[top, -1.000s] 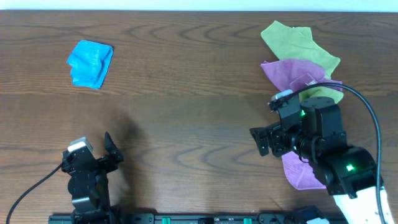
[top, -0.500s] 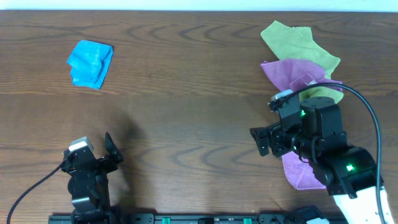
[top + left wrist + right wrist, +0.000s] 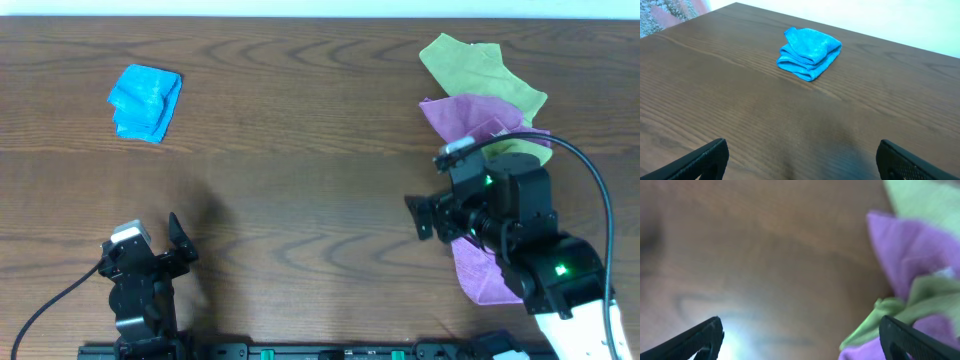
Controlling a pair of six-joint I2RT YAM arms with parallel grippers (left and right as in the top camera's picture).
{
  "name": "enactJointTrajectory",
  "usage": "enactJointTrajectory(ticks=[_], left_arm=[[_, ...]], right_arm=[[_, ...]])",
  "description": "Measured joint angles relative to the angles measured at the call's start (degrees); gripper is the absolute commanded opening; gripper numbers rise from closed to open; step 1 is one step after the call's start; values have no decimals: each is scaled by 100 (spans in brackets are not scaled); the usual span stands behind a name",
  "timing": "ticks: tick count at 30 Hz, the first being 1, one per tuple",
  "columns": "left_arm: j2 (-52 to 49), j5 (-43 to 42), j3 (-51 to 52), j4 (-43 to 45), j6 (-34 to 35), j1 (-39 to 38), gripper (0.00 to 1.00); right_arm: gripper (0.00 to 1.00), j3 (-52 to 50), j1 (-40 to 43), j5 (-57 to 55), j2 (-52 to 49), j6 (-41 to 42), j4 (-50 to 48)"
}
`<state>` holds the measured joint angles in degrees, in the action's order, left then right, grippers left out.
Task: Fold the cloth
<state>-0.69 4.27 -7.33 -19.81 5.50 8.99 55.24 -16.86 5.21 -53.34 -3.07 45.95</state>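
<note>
Near the far left corner of the dark wood desk, the cloth: sky-blue, gathered in soft layers into a small rough packet, flat on the wood, touching nothing else. Well apart from it, by the front edge toward the left corner, the left arm, with the left jaws spread wide and holding nothing. In the left wrist view, only two dark fingertips at the lower corners, bare wood between them, the blue packet far ahead and roughly centred. On the right half of the desk, the right arm, reaching over a loose heap of other cloths. Right jaws likewise spread wide and empty, pointed toward the middle of the desk, above bare wood just beside the heap. In the blurred right wrist view, dark fingertips low at either side, between them wood grain, a patch of glare and, by the right one, edges of green and purple cloth. Toward the far right corner, a lime-green cloth, spread loosely. Overlapping its near side, a purple cloth. Beside the arm, a second lime-green cloth, only partly showing. Nearer the front edge, another purple cloth, partly hidden under the arm. Between this heap and the blue packet, a good part of the desk's width.
</note>
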Motion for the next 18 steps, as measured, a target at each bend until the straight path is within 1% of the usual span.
enactJointTrajectory(ticks=[3, 10, 14, 18], left_arm=[[-2, 0, 9, 33, 0, 0, 95], [-4, 0, 9, 35, -2, 0, 95], [-7, 0, 9, 35, 0, 0, 95], [-7, 0, 9, 35, 0, 0, 95]], right_arm=[[99, -649, 190, -98, 501, -103, -807], [99, -2787, 957, -227, 2669, -190, -2046], [99, -3746, 1248, -247, 3591, -201, -2291], [99, -4293, 1340, -249, 4192, -199, -2308]])
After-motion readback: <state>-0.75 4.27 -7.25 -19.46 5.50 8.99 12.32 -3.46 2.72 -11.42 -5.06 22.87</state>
